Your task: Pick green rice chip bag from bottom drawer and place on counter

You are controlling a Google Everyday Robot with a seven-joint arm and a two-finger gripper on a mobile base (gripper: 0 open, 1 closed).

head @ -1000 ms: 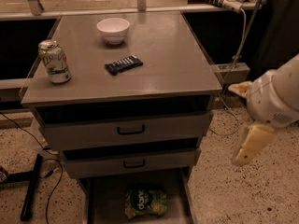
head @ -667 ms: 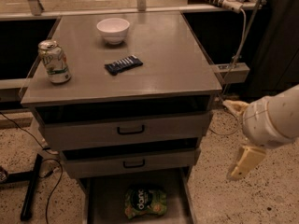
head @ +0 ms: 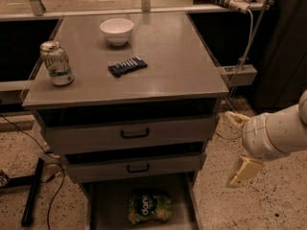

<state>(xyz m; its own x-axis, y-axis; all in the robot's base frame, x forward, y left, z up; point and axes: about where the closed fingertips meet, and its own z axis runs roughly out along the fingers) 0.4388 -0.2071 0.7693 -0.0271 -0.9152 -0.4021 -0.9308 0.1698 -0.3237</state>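
Grey bottom drawer [head: 103, 202] holds crinkly green rice chip bag [head: 149, 207], dark-circled; pincer [head: 234, 147] gapes wide beside cabinet [head: 86, 138].

A thick, smooth white cylindrical arm [head: 288, 128] ends in a rounded white wrist housing [head: 261, 139]. The two-finger gripper [head: 233, 148], low on the right beside the grey drawer cabinet [head: 129, 135], has flat cream-coloured plastic fingers [head: 244, 170], with its jaws spread wide apart.

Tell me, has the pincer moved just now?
Yes. The pincer dropped and edged left: its upper finger was level with the counter edge, now with the top drawer.
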